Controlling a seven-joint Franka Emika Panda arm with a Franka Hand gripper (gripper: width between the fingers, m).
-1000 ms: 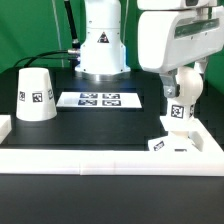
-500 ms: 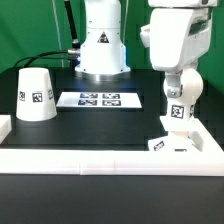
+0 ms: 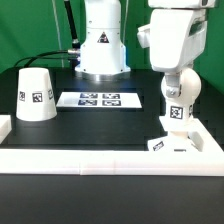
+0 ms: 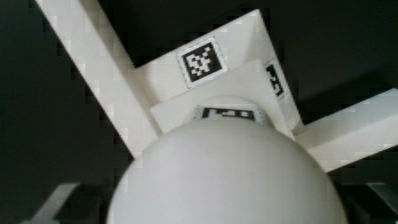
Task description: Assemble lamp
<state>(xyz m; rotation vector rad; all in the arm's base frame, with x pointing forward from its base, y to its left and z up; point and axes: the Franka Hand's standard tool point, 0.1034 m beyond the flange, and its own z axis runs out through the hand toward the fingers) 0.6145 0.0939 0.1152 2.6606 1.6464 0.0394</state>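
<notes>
The thin flat white marker board (image 3: 100, 99) with its black square tags lies on the black tabletop (image 3: 110, 125), and the other things are placed from it. Directly behind the marker board rises the arm's white pedestal (image 3: 103, 45). To the exterior view's left of the marker board, near its end but apart from it, stands the matte white truncated-cone lamp shade (image 3: 35, 95), upright on its wide end with several tags facing the camera. To the exterior view's right of the marker board, and nearer the camera than it, sits the small blocky white lamp base (image 3: 171, 143) with tags on its near face. The lamp base is close to the long white border rail (image 3: 100, 160) along the front edge, though whether the two touch cannot be told. The white ball-shaped bulb (image 3: 179, 100) stands upright on the lamp base, its tagged neck pointing down into the top. The pincer (image 3: 178, 84) hangs at the level of the ball under the arm's bulky white wrist, and its fingers clamp the ball. In the wrist view the bulb's smooth white dome (image 4: 222, 170) fills the foreground. Beyond it lie the tagged lamp base (image 4: 210, 65) and the white bars of the border rail (image 4: 98, 70).
</notes>
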